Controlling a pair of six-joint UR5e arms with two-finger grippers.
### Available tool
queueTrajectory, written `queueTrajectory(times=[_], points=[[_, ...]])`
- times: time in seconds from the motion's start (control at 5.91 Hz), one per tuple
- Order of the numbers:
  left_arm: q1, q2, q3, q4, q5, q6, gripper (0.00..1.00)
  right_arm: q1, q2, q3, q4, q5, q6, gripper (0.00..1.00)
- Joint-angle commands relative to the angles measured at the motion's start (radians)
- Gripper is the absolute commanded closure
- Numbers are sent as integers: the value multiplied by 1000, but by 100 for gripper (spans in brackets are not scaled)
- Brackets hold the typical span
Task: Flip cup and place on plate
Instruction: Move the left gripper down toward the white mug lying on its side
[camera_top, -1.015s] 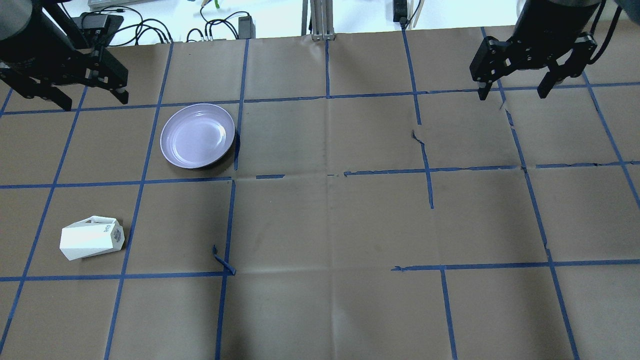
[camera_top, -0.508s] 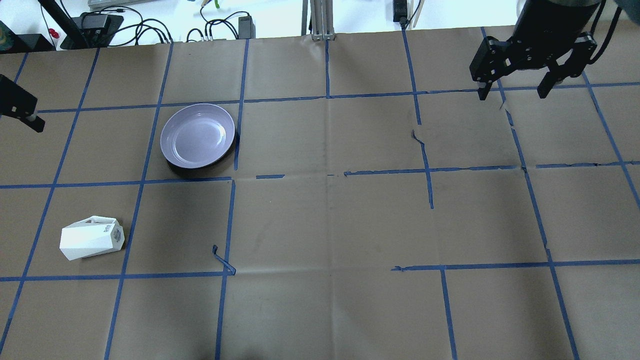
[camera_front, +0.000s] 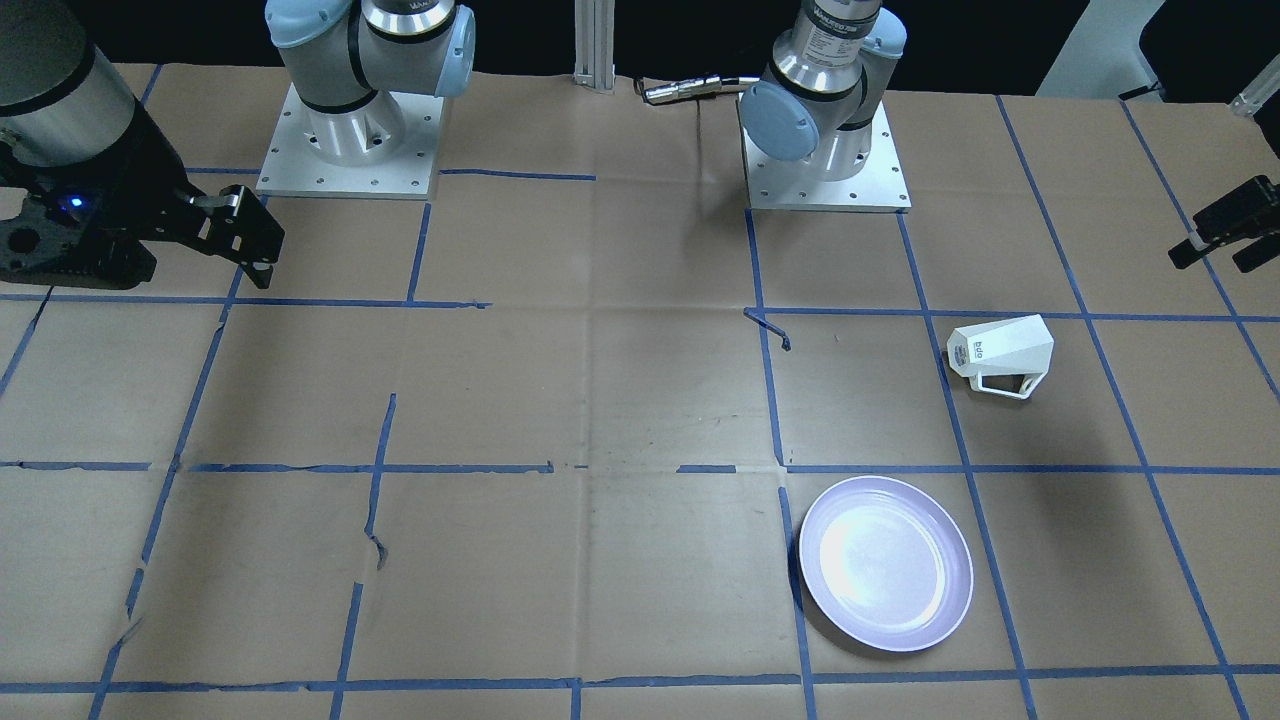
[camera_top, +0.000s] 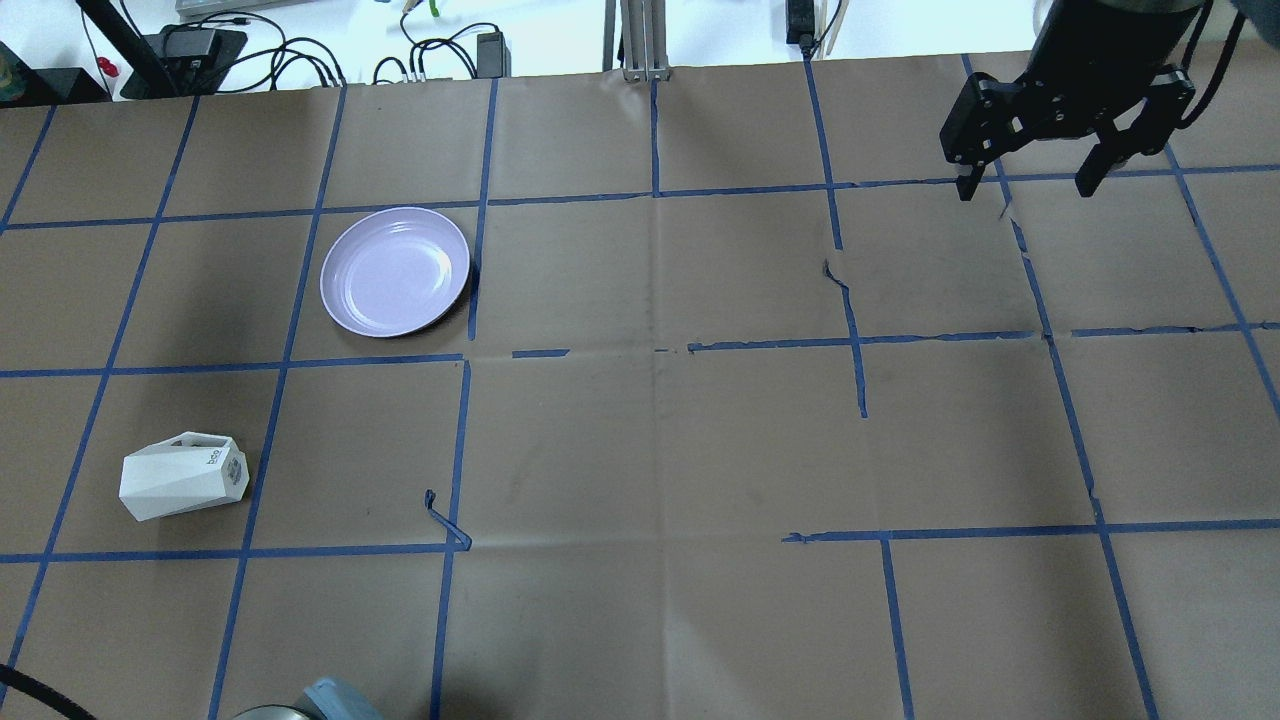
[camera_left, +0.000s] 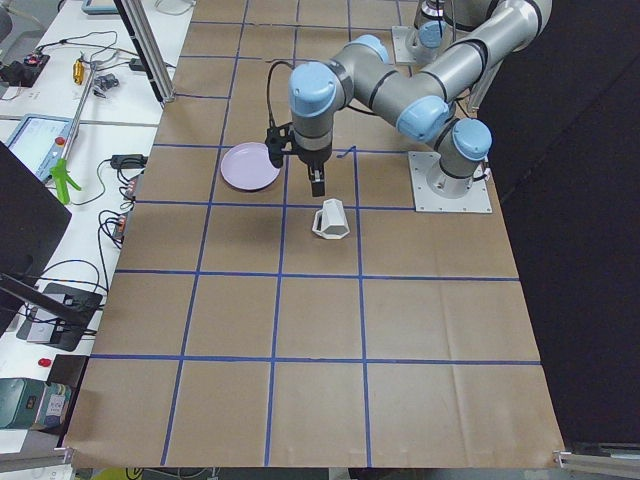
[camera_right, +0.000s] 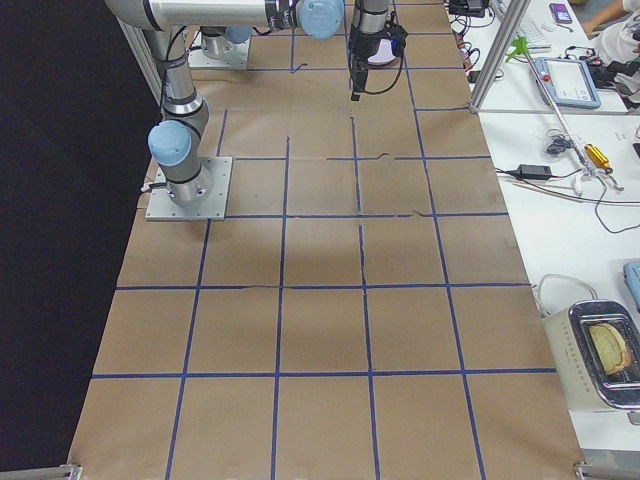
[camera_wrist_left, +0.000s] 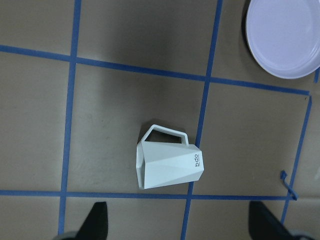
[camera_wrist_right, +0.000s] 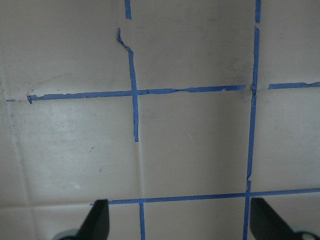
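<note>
The white faceted cup (camera_top: 183, 477) lies on its side on the brown paper at the near left, its handle toward the far side. It also shows in the front view (camera_front: 1000, 352) and the left wrist view (camera_wrist_left: 170, 164). The lavender plate (camera_top: 395, 271) (camera_front: 886, 563) sits empty, further back and to the right of the cup. My left gripper (camera_front: 1215, 258) is open and empty, high above the table near the cup; its fingers (camera_wrist_left: 97, 220) stand wide apart. My right gripper (camera_top: 1025, 187) is open and empty over the far right.
A loose curl of blue tape (camera_top: 445, 520) sticks up right of the cup. The blue tape is broken near the middle right (camera_top: 835, 275). Cables and devices (camera_top: 300, 50) lie beyond the far edge. The two arm bases (camera_front: 345, 140) stand at the robot's side.
My left gripper has left the overhead view at the left edge, and its shadow has moved off the plate toward the cup. The cup, plate and right gripper have not moved.
</note>
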Motion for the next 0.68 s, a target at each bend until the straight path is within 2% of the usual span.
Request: queueTrajectory(times=[0.0, 0.17, 0.34, 0.51], points=[[86, -117, -12, -34, -139, 90, 2, 0, 0, 0, 0, 0, 0, 0], [112, -178, -18, -36, -142, 125, 3, 0, 0, 0, 0, 0, 0, 0], [137, -241, -21, -74, -241, 248, 3, 0, 0, 0, 0, 0, 0, 0], [181, -302, -27, -97, -251, 307, 3, 0, 0, 0, 0, 0, 0, 0]])
